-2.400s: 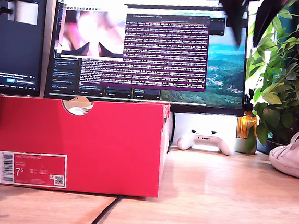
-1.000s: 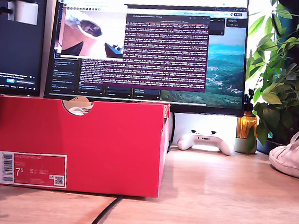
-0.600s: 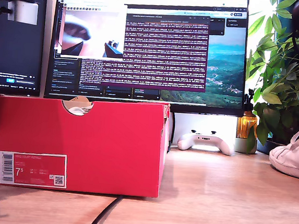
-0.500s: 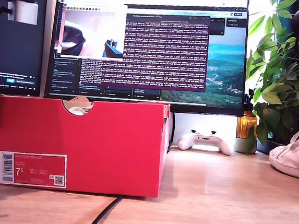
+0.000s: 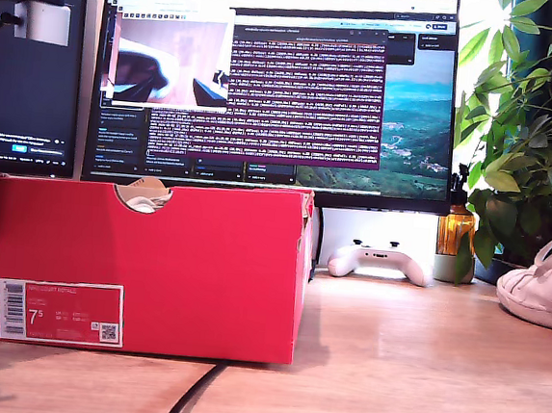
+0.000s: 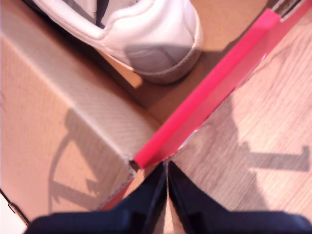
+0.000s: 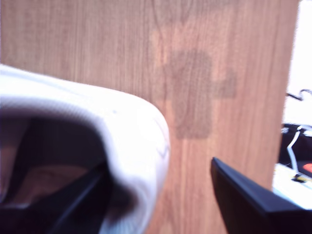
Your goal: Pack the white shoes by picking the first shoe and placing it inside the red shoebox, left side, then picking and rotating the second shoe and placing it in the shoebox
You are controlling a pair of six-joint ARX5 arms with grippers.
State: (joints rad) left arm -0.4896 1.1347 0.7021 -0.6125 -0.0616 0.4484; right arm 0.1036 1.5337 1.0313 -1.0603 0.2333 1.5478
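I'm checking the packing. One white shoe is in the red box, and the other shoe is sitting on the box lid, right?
Not quite. One white shoe is in the red box, but the other shoe sits on the wooden desk, at the exterior view's right, as that view shows.

Legible text: a large "7.5" on the white barcode label (image 5: 59, 312) at the lower corner of the red shoebox (image 5: 203, 268), toward the exterior view's left; the label's smaller print, barcode and QR code cannot be read. Text lines on the monitor (image 5: 276, 91) are too small to read.
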